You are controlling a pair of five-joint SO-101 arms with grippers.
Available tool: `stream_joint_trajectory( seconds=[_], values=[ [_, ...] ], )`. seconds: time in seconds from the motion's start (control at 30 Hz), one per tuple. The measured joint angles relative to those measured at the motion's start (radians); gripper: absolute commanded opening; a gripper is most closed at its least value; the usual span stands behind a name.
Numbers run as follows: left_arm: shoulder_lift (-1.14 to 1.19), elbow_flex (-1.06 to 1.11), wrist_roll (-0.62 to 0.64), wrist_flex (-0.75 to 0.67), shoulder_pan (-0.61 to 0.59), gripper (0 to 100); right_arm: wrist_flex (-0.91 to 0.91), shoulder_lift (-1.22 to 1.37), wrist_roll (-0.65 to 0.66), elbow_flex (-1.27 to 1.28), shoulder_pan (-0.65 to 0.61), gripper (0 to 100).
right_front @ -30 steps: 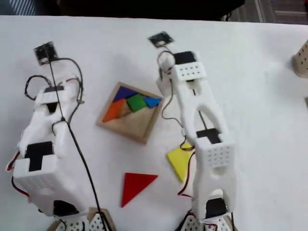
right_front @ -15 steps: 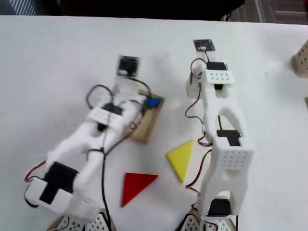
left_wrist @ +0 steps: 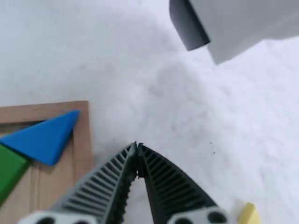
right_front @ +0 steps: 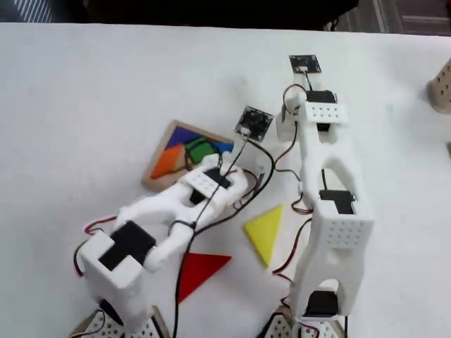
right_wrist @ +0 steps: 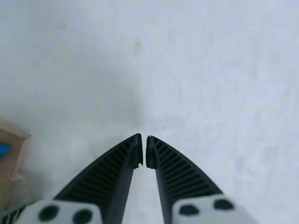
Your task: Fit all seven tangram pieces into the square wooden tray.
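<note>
The white table [right_front: 106,84] runs back to a dark strip of room, with a tan perforated object [right_front: 440,88] at its right edge. The square wooden tray [right_front: 150,177] lies mid-table holding a blue piece [left_wrist: 44,137], green piece [right_front: 199,149] and orange piece [right_front: 166,162]. The yellow triangle [right_front: 266,231] and red triangle [right_front: 208,267] lie loose nearer the arm bases. The left gripper [left_wrist: 137,161] sits just beyond the tray's rim and the right gripper [right_wrist: 144,151] over bare table, both pinched together on nothing.

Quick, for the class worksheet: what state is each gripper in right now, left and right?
Left gripper: closed, holding nothing.
Right gripper: closed, holding nothing.
</note>
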Motion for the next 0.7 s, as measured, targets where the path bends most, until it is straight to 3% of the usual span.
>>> stream_joint_trajectory(
  seconds=[0.7],
  values=[
    [0.003, 0.000, 0.000, 0.000, -0.138, 2, 0.000, 0.000, 0.000, 0.005, 0.000, 1.8]
  ],
)
